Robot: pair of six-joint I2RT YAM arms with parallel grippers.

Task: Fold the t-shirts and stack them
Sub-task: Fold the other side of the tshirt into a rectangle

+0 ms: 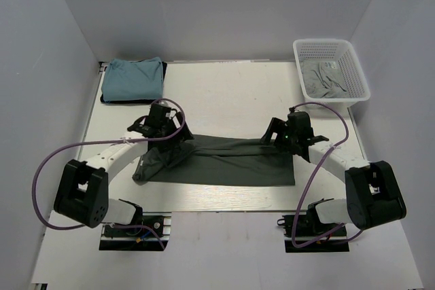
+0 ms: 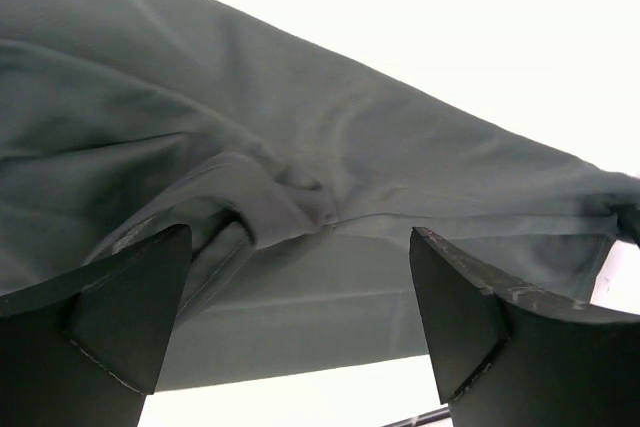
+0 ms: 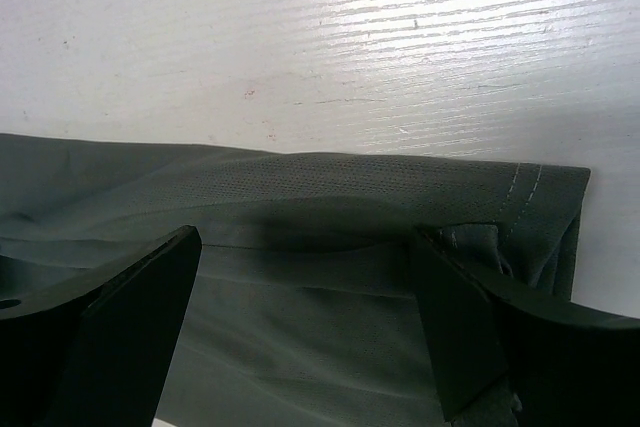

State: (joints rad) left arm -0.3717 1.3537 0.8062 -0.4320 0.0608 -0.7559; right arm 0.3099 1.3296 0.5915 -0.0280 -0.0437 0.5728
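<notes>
A dark grey-green t-shirt (image 1: 224, 161) lies across the middle of the table as a long folded band, bunched at its left end. My left gripper (image 1: 175, 139) hovers over the bunched left part, jaws wide apart and holding nothing; the left wrist view shows its open jaws (image 2: 300, 247) with the creased cloth (image 2: 300, 157) under them. My right gripper (image 1: 277, 138) is open at the shirt's far right edge, and the right wrist view shows its jaws (image 3: 305, 247) over the folded hem (image 3: 330, 182). A folded light teal-blue t-shirt (image 1: 132, 79) lies at the back left.
A white mesh basket (image 1: 353, 66) stands at the back right with paler grey shirts (image 1: 323, 79) in it. Bare white table (image 1: 224, 96) lies between the teal shirt and the basket. Grey walls close in the left, back and right.
</notes>
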